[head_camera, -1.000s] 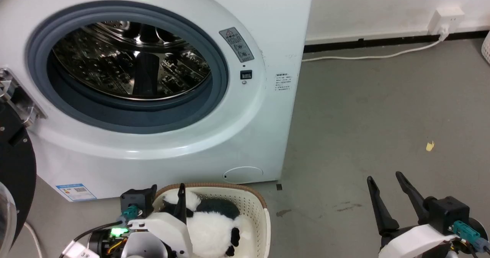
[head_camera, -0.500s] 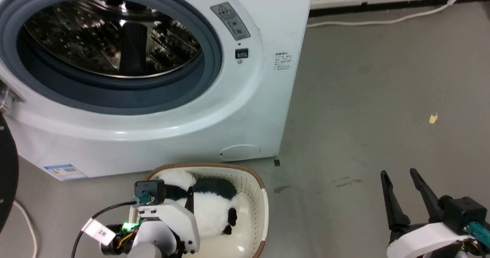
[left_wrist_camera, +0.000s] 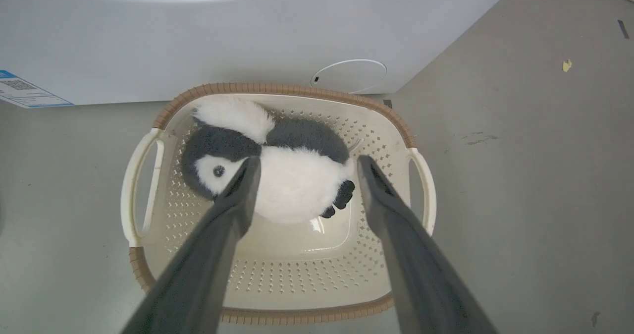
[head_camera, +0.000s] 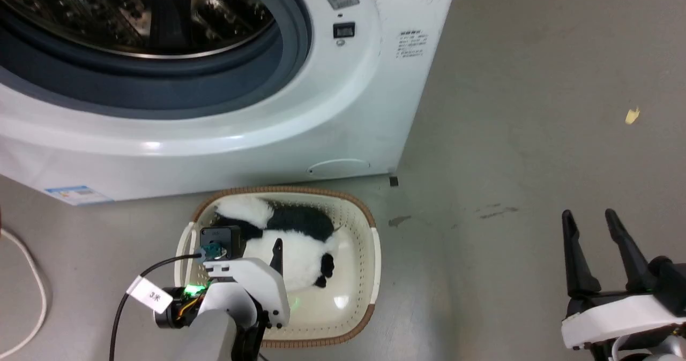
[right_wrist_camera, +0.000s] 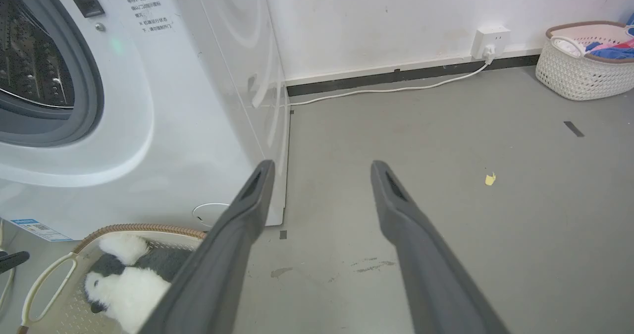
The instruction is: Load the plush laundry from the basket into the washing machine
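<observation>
The left claw [left_wrist_camera: 308, 159] is open, its two dark fingers wide apart, and it hangs over the basket [left_wrist_camera: 287, 88] with the fingers pointing down into it. In the left wrist view one fingertip lies over the face of the plush laundry [left_wrist_camera: 297, 190], close to its small dark eye, and the other lies at the far side of the white belly, near a black flipper. If the fingertips touch the fur or are only above it, I cannot tell. The plush laundry lies inside the basket, in the half that is nearer to the washing machine [head_camera: 321, 109], with its black back toward the machine and its white belly toward the robot. The cream floor of the basket on the robot's side is bare. The basket stands on the grey floor [head_camera: 536, 136], just in front of the white lower panel of the washing machine. Above it, the grey door ring [head_camera: 289, 45] surrounds the shiny steel drum [head_camera: 161, 13]. The right claw [head_camera: 588, 213] is also open and holds nothing; it hovers over the floor, well apart from the basket, on the robot's right. Beyond it a small yellow scrap [head_camera: 632, 115] lies on the floor. In the right wrist view a white cable [right_wrist_camera: 396, 88] runs along the wall to a socket [right_wrist_camera: 490, 41], and a second basket [right_wrist_camera: 579, 76] with coloured cloth stands in the corner.
</observation>
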### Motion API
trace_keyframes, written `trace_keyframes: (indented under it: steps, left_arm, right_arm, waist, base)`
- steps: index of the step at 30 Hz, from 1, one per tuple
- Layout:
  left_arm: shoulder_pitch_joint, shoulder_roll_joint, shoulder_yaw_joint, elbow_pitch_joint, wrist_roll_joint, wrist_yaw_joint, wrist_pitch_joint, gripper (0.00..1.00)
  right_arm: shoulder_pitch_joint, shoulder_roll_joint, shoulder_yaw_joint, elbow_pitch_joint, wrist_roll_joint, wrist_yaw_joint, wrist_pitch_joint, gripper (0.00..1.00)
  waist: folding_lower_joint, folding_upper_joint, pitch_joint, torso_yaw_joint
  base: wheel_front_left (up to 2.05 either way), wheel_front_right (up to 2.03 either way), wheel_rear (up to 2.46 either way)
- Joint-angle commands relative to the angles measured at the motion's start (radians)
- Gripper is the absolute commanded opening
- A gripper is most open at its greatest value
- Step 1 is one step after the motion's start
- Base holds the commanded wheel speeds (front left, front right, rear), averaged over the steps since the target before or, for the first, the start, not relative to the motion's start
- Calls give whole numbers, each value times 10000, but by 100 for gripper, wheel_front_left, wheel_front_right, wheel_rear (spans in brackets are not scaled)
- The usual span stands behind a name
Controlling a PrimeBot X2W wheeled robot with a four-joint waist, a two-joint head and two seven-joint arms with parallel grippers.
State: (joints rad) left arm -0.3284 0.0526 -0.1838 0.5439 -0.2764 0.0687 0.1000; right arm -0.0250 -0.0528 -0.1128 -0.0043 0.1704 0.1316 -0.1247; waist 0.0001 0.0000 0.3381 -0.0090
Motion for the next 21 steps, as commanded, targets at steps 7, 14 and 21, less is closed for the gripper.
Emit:
trace_keyframes:
  steps: [7,14,21]
  left_arm:
    - [-944,-16,-336,957,-449,14,-217,100]
    - [-1731,-23,-693,1879,-930,35,-423,100]
    - [-2528,-24,-951,2801,-1501,143,-718,100]
  right_arm:
    - [-191,16,-326,-527,232,-6,-5,100]
    - [-216,17,-613,-1024,397,-6,16,100]
    - [-148,19,-959,-1546,541,-7,35,100]
  waist:
    - [-1,0,949,146]
    - [-1,0,1773,179]
    - [-1,0,2571,250]
  base:
    - [0,0,0]
    - [0,0,0]
    - [0,0,0]
